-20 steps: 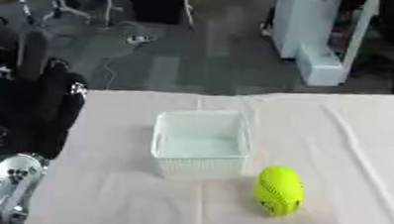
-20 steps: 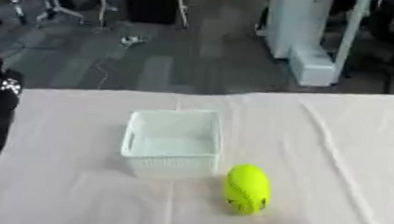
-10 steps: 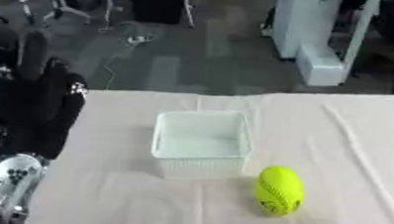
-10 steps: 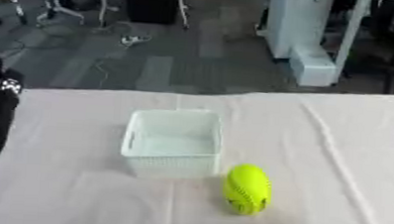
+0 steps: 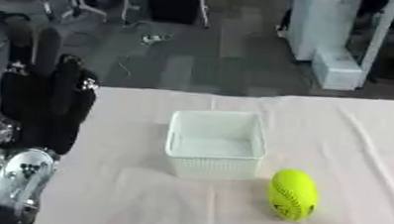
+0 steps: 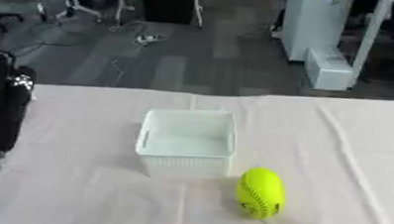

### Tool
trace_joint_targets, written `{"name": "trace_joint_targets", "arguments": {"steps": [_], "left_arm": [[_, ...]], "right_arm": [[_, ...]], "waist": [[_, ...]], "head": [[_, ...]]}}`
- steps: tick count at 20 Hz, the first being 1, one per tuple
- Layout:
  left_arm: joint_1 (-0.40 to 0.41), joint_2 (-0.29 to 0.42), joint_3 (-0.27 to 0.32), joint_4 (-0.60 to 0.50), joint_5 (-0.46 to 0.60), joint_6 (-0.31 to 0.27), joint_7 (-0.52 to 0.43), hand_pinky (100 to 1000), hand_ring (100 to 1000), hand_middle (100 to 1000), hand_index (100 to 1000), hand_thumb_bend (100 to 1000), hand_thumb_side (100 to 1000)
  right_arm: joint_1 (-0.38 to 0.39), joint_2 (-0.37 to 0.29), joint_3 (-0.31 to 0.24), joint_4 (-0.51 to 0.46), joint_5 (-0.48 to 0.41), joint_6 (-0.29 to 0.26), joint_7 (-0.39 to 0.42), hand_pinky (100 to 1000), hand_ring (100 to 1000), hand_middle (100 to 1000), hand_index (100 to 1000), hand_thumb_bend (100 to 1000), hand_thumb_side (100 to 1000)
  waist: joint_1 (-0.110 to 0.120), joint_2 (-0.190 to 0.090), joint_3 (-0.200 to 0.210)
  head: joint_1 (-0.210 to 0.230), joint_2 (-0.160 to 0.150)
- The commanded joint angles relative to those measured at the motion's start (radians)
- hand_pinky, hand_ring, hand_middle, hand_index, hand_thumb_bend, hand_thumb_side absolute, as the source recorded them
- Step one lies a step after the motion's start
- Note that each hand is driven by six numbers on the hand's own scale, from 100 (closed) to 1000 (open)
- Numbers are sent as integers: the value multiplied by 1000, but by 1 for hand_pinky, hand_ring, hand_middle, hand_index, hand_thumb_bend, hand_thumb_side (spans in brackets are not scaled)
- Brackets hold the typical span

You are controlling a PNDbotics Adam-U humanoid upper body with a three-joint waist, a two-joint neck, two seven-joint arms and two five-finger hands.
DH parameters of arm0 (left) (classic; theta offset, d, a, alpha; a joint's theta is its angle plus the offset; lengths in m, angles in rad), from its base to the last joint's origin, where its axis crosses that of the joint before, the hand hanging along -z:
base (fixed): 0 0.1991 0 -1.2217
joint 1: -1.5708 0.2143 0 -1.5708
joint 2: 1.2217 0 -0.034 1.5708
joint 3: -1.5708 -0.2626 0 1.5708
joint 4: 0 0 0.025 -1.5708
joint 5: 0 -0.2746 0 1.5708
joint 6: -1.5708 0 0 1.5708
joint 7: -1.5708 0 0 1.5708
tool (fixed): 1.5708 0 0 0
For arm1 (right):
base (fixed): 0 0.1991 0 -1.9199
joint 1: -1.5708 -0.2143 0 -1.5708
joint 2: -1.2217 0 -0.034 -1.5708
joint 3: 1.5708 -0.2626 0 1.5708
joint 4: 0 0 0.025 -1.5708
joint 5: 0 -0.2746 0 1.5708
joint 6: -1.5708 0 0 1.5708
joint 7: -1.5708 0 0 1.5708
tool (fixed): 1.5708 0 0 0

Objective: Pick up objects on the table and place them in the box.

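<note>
A white basket-weave box (image 5: 215, 144) is sitting near the middle of the surface (image 5: 355, 140), which is wearing a pale, slightly creased cloth, and the box is showing nothing inside but its own floor. Just beside the box, off its near right corner and not quite touching it, a yellow-green ball shaped like a softball is resting on the cloth, with dark stitching running down its near side. Well to the left of the box, at the surface's left edge, the robot's left hand (image 5: 41, 103) is hovering upright, its black fingers (image 5: 69, 100) partly curled and holding nothing; below it the silver wrist (image 5: 21, 176) is sloping down toward the near left corner. The hand is standing well apart from both box and ball. The right hand is showing in neither view. Beyond the box, past the far edge of the surface, a grey floor is carrying a white cabinet (image 5: 334, 39) and some dark stands.
</note>
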Motion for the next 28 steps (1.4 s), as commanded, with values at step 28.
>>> {"name": "trace_joint_targets", "arguments": {"steps": [28], "left_arm": [[-11,24,-11,-17,-15,20,-30,100,280,432,686,117,743]], "right_arm": [[-16,-394,149,12,545,-169,-170,622,915,816,990,874,581]], "waist": [[-11,7,8]], "head": [[-113,-12]]}}
